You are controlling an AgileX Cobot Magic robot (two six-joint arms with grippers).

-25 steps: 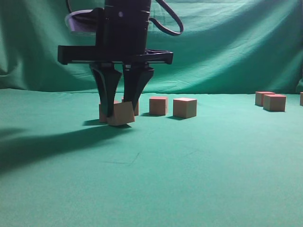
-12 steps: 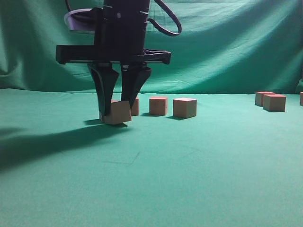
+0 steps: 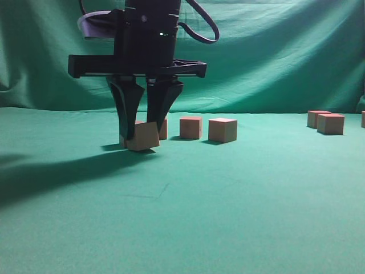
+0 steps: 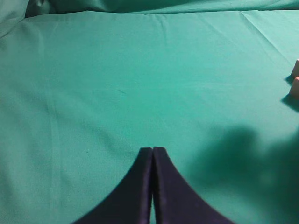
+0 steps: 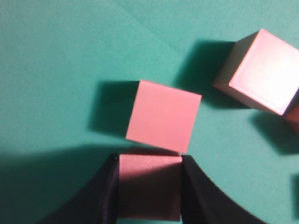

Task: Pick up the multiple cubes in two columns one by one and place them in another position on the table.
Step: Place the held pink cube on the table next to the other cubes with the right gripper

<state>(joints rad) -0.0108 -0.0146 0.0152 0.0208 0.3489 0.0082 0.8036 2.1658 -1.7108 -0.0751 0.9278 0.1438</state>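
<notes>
The right end effector (image 3: 144, 132) grips one cube (image 3: 144, 136), seemingly tilted just above the table (image 3: 228, 205) toward its far edge, so it may twist loose or clip the neighbouring cube (image 5: 163, 115) directly behind, while the left end effector (image 4: 152, 150) stays closed.

The table (image 3: 228, 205) is covered in plain teal-green cloth, and a curtain (image 3: 274, 57) of the same green is hung behind it. The cubes (image 3: 222, 130) are coloured reddish-pink on top and tan-pink on the sides, with no markings. The right claw (image 3: 145, 128) is black throughout, as is the left claw (image 4: 153, 151).
</notes>
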